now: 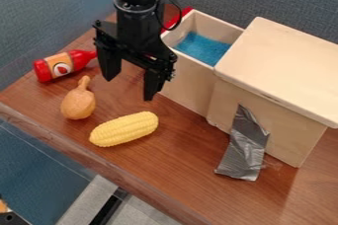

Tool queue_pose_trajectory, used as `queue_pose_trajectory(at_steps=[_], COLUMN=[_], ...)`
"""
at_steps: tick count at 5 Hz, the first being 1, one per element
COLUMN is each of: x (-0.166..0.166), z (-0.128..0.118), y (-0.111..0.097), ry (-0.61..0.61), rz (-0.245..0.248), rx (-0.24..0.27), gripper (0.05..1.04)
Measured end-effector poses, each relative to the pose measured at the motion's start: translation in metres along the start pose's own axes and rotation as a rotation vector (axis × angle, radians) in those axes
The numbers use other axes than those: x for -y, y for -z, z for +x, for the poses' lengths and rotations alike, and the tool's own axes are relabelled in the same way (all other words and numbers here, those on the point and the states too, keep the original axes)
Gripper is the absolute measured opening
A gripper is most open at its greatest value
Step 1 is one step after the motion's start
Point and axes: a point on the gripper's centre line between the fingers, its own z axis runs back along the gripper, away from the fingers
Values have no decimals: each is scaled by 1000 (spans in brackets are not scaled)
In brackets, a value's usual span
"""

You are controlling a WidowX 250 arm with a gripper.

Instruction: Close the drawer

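Near the left corner of the table (185, 155), close to its edge along the wall, a red bottle (64, 65) with an orange label lies on its side. Nearer the front edge sits a brown drumstick-shaped toy (78, 103), its narrow end pointing toward the bottle. A yellow corn cob (124, 129) lies just beside it to the right, also toward the front edge. The gripper (130, 87) hangs pointing down, between the bottle and the drawer in the view, its 2 jaws well apart with nothing between them. The drawer (188, 82) stands open, reaching out of the wooden box (287, 132) toward the table's left side; blue material (203, 48) lies inside, and red shows at its outer end. Silver tape (243, 147) runs down the box's front side onto the table. At the right, the box carries a pale flat top (284, 66).
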Motion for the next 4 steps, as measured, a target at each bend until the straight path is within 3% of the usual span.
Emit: queue_pose_trajectory(at_steps=[1, 4], x=[0, -89], z=[-2, 29], y=[6, 17], ry=[2, -192], rz=[0, 33], rx=[-26, -10], gripper=[1001, 1001])
